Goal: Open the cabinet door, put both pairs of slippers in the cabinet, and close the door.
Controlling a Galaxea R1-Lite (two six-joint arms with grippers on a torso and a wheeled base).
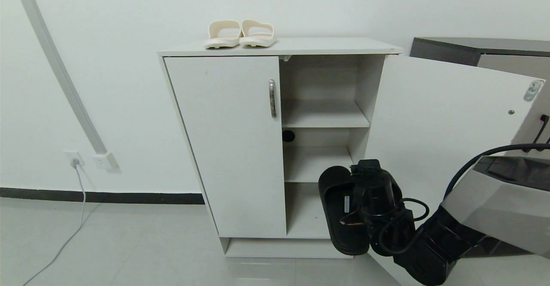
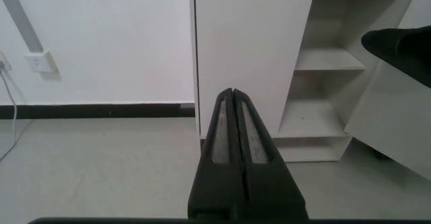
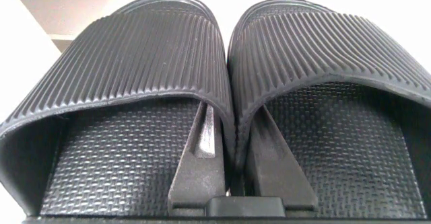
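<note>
— How does the right arm sit?

— It enters from the lower right of the head view and slants up and left. The right gripper is closed on the pair of black slippers: one finger lies inside each shoe under its strap, and the two inner walls are pinched between them. The pair hangs footbeds outward, in front of the lowest compartment, at the lower middle of the frame.

— And the left gripper?

— Its fingers are pressed flat together and hold nothing. It points towards the cabinet's base.

— What are the slippers like?

— Two black ones with ribbed straps and pebbled footbeds. Two cream slippers, smooth and open-toed, lie side by side on top of the cabinet, upper middle of the frame.

— And the cabinet itself?

— Flat white panels. The left door is closed and carries one metal bar handle. The right door is swung wide open. Two shelves divide the open side into three compartments.
</note>
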